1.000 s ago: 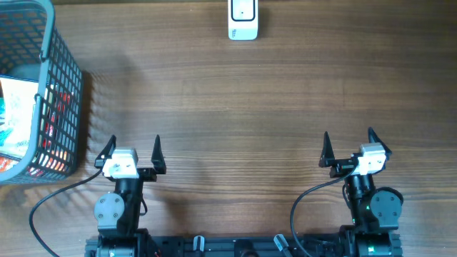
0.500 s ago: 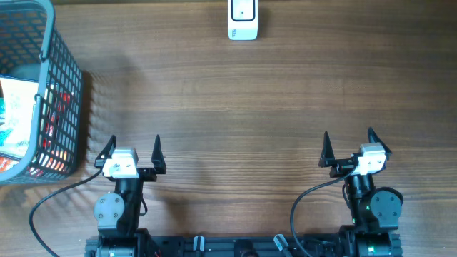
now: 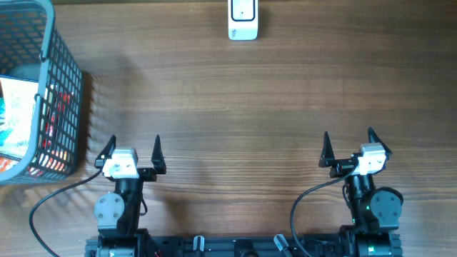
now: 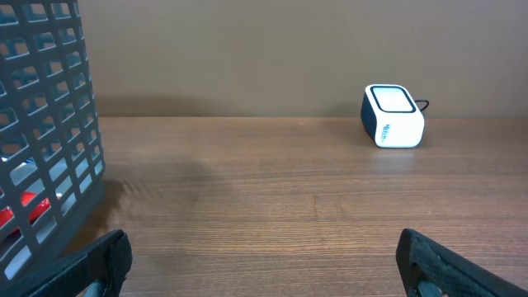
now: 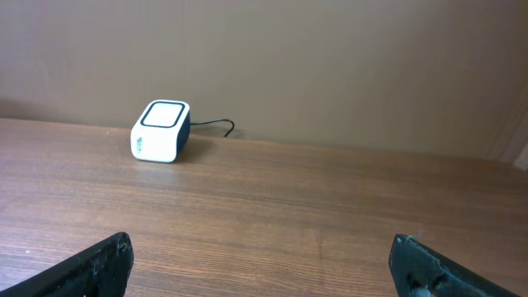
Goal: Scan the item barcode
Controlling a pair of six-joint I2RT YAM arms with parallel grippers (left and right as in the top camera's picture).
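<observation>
A brown wooden table (image 3: 250, 100) fills the overhead view, its grain running left to right. At its left edge stands a grey-blue plastic basket (image 3: 68, 93) with lattice walls, partly cut off by the frame. In the left wrist view its wall rises tall on the left, close to that arm's finger.

The two arms sit side by side at the near edge of the table, well apart from each other. Each has a dark base and a white block behind the jaws. The left gripper (image 3: 133, 146) is spread to its full width, with nothing between its black pointed fingers. It hangs just to the right of the basket's near corner. The right gripper (image 3: 348, 139) is likewise spread wide and holds nothing, over bare wood. Both point toward the far edge of the table.

Inside the basket lie packaged items (image 3: 16, 118). One is flat and white with blue print, toward the left side. Another is red and shows through the lattice on the right. Any barcode on them is too small to make out.

The barcode scanner (image 3: 243, 19), a small white box with a dark-rimmed window on top, stands at the far edge near the middle. It is well apart from the basket and from both grippers. A thin dark cable (image 5: 216, 125) leaves its back and runs off to the right in the right wrist view
</observation>
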